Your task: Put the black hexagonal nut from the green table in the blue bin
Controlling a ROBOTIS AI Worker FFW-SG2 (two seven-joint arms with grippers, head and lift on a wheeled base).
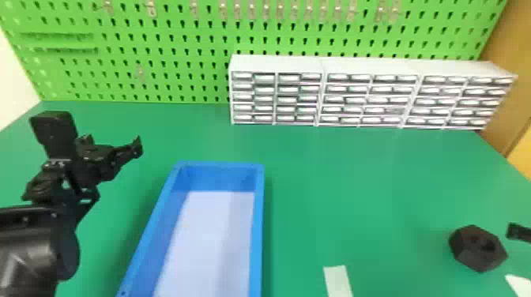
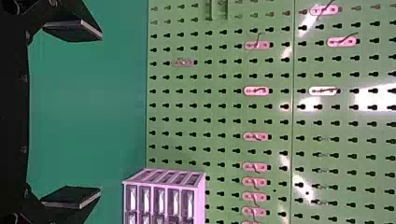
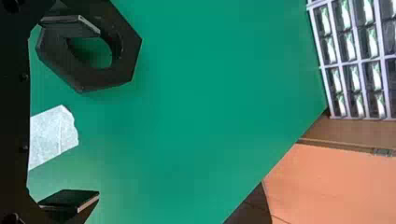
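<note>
The black hexagonal nut (image 1: 470, 252) lies flat on the green table at the right. Just beyond its right side, a finger of my right gripper (image 1: 518, 232) enters at the edge. In the right wrist view one finger of the right gripper (image 3: 99, 112) overlaps the nut (image 3: 105, 77); the fingers are spread wide with nothing held. The blue bin (image 1: 258, 221) stands left of the nut, its pale bottom bare. Left of the bin is my left gripper (image 1: 136, 147), above the table. From its wrist the left gripper (image 2: 100, 113) is open, holding nothing.
A white drawer cabinet (image 1: 371, 67) stands at the back right, before the green pegboard (image 1: 177, 51). One pale strip (image 1: 337, 280) lies between bin and nut; another pale piece (image 1: 519, 285) lies below the nut. The table (image 3: 210, 116) ends at the right.
</note>
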